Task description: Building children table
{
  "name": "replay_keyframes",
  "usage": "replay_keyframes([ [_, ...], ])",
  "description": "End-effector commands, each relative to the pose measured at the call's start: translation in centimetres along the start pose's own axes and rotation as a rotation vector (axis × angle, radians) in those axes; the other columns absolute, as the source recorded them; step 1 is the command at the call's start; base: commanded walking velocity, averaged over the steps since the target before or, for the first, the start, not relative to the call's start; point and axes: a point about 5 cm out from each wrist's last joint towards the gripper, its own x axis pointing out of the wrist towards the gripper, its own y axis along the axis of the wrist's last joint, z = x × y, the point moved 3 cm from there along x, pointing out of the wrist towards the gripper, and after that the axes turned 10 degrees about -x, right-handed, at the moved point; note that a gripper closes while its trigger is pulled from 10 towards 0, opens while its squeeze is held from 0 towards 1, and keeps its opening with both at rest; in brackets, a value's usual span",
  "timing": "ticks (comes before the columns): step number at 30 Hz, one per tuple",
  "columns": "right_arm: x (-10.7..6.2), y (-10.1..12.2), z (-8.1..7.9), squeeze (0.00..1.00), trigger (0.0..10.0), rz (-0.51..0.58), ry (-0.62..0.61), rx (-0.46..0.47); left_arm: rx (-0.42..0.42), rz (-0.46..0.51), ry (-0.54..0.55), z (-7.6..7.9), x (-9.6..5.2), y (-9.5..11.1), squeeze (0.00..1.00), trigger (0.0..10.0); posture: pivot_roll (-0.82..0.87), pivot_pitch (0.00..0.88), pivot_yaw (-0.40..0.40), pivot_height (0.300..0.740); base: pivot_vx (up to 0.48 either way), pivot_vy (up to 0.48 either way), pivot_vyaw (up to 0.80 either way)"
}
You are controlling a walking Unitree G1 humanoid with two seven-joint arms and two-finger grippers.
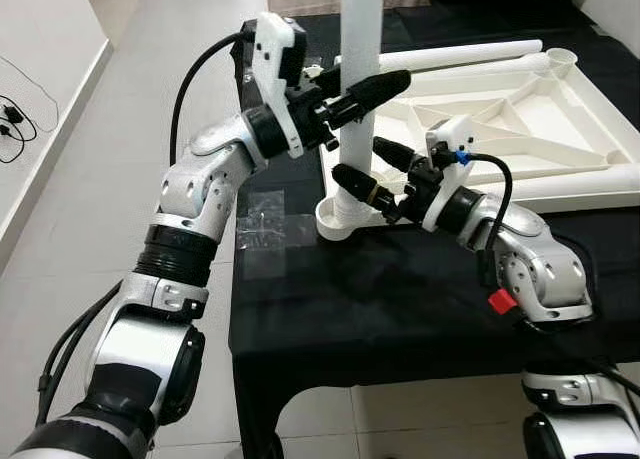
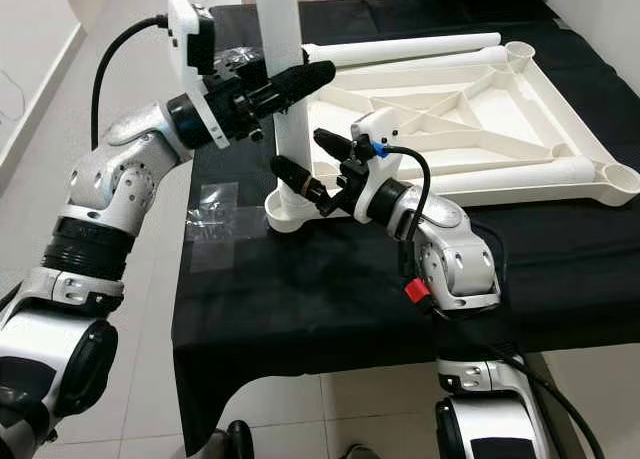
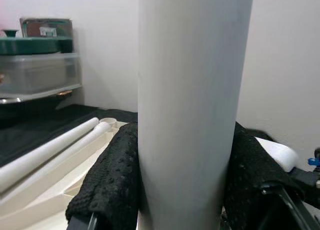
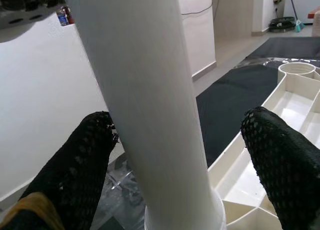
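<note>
My left gripper (image 1: 365, 91) clamps the upright white table leg (image 1: 360, 39), seated in the corner socket of the inverted tabletop (image 1: 520, 119) on the desk (image 1: 400, 299). My right gripper (image 1: 372, 171) straddles the leg's base, fingers wide apart.

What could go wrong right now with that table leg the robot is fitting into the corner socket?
The left gripper alone clamps the upright leg; the right gripper is open around it, so the leg might tilt in the corner socket. That corner sits near the edge of the table, so pushing could shift the tabletop frame off it.
</note>
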Motion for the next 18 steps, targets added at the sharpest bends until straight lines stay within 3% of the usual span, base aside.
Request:
replay_keyframes([
  [1,0.2,0.0,-0.3,0.0,10.0,0.001,0.011,0.004,0.039,0.008,-0.023,0.7,0.2,0.2,0.0,10.0,-0.04,0.252,0.043,0.74,0.0,0.0,0.0],
  [5,0.0,-0.2,0.3,0.0,10.0,-0.014,-0.023,-0.002,0.1,0.021,-0.04,1.3,0.4,0.8,0.0,10.0,-0.04,0.252,0.041,0.74,0.0,0.0,0.0],
  [12,-0.4,-1.1,1.7,0.0,10.0,-0.088,-0.089,-0.037,0.107,0.046,-0.043,1.4,0.5,1.2,0.0,10.0,-0.04,0.255,0.042,0.74,0.0,0.0,0.0],
  [15,-1.7,-2.3,4.4,0.0,10.0,-0.203,-0.231,-0.111,0.103,0.06,-0.004,1.1,0.3,1.3,0.0,10.0,-0.05,0.258,0.042,0.74,0.0,0.0,0.0],
  [18,-2.4,-2.4,5.6,0.0,10.0,-0.232,-0.293,-0.136,0.098,0.063,0.015,0.8,0.1,1.3,0.0,10.0,-0.05,0.261,0.038,0.74,0.0,0.0,0.0],
])
